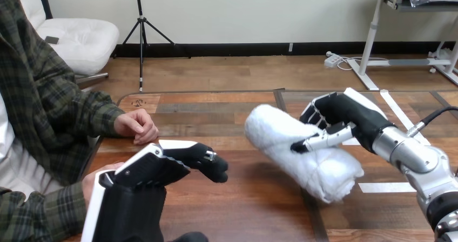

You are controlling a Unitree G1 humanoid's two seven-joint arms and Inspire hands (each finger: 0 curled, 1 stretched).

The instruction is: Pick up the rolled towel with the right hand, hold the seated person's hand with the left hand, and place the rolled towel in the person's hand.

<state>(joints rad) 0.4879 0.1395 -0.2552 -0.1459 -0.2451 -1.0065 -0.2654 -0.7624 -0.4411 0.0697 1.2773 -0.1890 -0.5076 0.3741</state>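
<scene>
Rolled towel (302, 153) needs a waiting palm first. Near left, the left robot hand (156, 169) is raised in front of the person's hand (91, 181), not on it. Best to steady that hand and turn it palm-up before carrying the roll leftward. Farther off, right of centre, the right robot hand (348, 115) clasps the roll around its middle, thumb across the front, apparently clear of the table (243, 209). Its long axis runs far-left to near-right.

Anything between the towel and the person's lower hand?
Yes: the left robot hand is raised in front of the person's lower hand, hiding most of it. Nothing else visible between that and the rolled towel in the right robot hand.
</scene>
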